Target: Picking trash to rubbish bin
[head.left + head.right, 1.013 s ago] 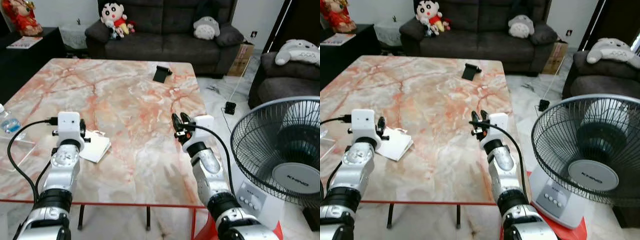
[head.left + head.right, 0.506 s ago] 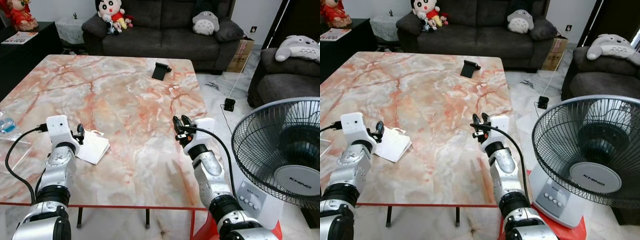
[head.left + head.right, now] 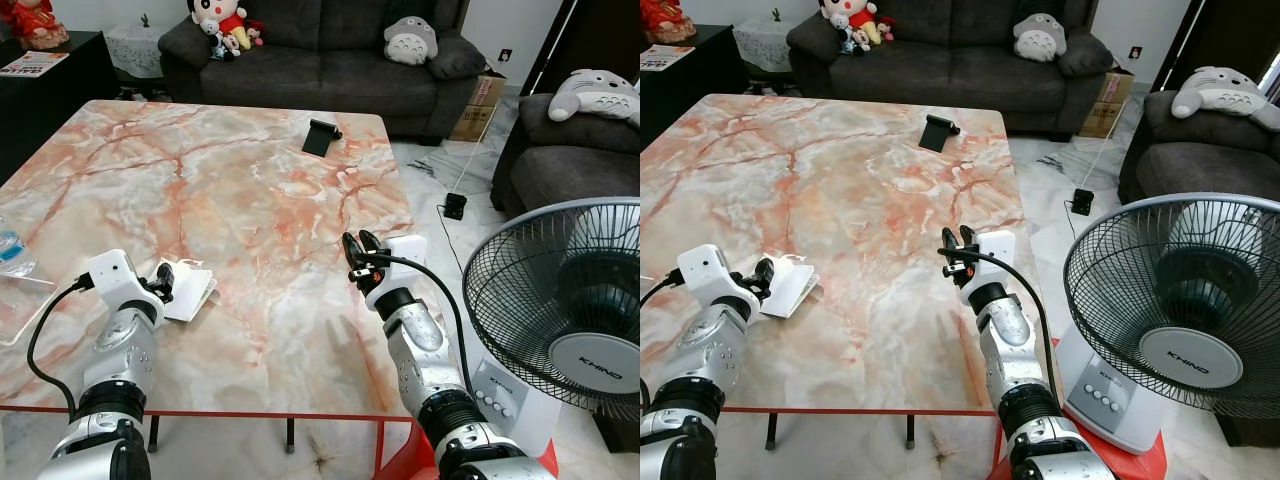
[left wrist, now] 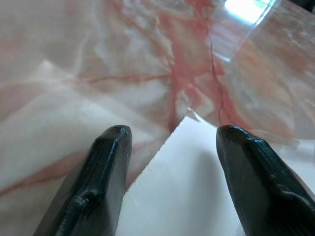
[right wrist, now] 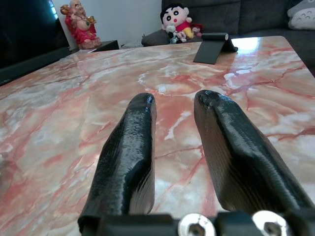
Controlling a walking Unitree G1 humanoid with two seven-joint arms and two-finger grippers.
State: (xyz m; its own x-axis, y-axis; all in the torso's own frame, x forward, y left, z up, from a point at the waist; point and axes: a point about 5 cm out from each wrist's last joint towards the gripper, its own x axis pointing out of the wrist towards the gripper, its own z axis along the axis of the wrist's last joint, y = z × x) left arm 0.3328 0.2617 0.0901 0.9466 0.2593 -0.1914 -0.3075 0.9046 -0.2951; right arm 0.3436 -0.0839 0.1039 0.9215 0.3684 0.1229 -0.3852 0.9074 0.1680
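A white sheet of paper trash (image 3: 191, 291) lies flat on the marble table (image 3: 250, 190) near its front left. My left gripper (image 3: 164, 279) is low over the paper's left edge and open. In the left wrist view the paper (image 4: 197, 191) sits between and just ahead of the two black fingers (image 4: 110, 147), which do not grip it. My right gripper (image 3: 356, 246) hovers over the table's front right, fingers (image 5: 138, 128) a little apart with nothing between them.
A black phone stand (image 3: 320, 136) stands at the table's far right. A water bottle (image 3: 12, 255) and a clear plastic piece sit at the left edge. A large floor fan (image 3: 560, 310) stands right of the table, with sofas (image 3: 330, 70) and plush toys behind.
My left arm has come down and turned its gripper beside the paper's left edge. The right arm has hardly moved. The camera has shifted slightly.
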